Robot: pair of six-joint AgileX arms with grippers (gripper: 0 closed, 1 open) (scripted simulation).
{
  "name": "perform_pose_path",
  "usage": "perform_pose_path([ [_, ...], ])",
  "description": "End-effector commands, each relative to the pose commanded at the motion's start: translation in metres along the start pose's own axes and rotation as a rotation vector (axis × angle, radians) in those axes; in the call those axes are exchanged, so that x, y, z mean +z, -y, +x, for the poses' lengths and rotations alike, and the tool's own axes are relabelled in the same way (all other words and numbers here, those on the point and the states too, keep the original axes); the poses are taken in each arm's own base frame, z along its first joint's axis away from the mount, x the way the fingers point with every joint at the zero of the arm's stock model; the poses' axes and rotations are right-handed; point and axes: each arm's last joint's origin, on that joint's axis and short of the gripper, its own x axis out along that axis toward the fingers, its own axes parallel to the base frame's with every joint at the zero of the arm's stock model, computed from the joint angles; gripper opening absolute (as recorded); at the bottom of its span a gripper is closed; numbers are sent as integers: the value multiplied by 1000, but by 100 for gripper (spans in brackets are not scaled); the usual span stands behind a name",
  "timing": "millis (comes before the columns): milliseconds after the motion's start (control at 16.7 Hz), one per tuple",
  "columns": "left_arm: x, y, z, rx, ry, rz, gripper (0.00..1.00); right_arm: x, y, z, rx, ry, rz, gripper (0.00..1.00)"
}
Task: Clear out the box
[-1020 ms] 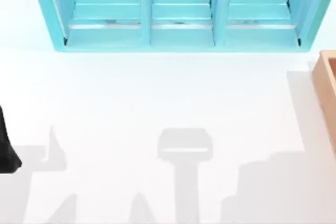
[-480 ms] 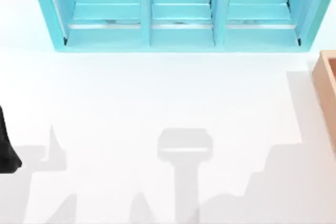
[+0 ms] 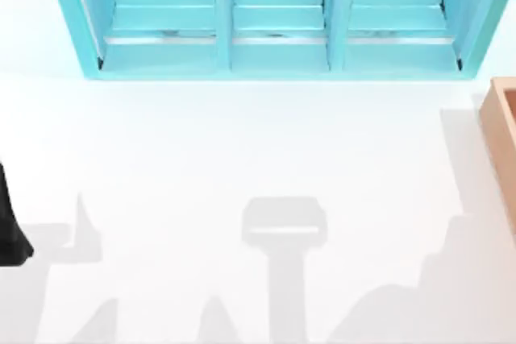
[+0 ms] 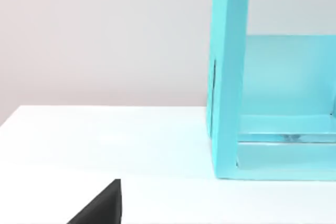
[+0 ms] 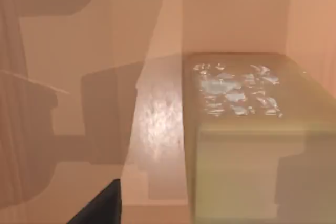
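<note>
The box point(image 3: 501, 130) at the table's point(image 3: 242, 159) right edge, long axis unclear; jaws' state indiscernible.

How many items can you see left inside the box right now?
1: a pale yellowish block with a shiny patterned top, resting on the floor of the box against a wall, per the right wrist view. More may be hidden.

The box's point(image 5: 157, 124) glossy brown floor and walls surrounded a pale yellow-green block point(image 5: 239, 135) with a whitish mottled top, resting inside.
</note>
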Motion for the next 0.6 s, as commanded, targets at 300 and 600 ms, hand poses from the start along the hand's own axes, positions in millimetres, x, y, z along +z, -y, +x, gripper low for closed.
perform_pose_path([
  [300,0,0,0,0,0,0,100,-2,0,45,0,0,0,100],
  [600,0,0,0,0,0,0,100,-4,-1,60,0,0,0,100],
])
